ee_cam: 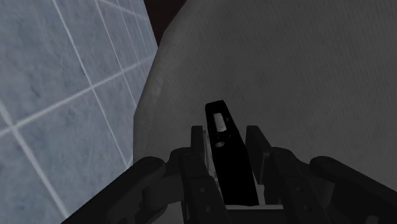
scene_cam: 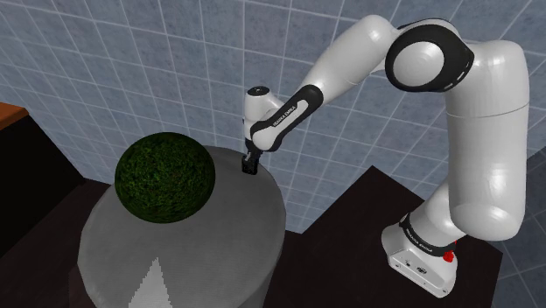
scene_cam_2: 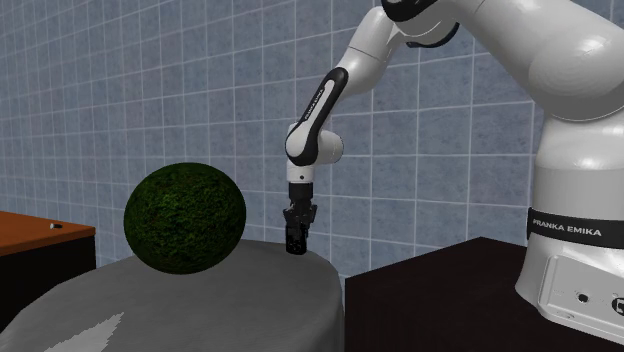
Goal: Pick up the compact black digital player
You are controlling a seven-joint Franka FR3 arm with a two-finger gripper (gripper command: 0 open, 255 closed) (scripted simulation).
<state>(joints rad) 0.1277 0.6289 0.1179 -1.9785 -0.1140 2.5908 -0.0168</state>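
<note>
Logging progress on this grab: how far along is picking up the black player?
Done: the hand is down at the player, at the edge of the grey table. In hand: its fingers appear closed on the player's sides. Left: the lift; the hand sits low at the tabletop, so the player does not look raised yet.

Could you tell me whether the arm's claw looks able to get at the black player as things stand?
Likely yes: the claw is down at the grey table's edge by the wall, with the player right in its opening. The green ball sits to one side, blocking nothing.
</note>
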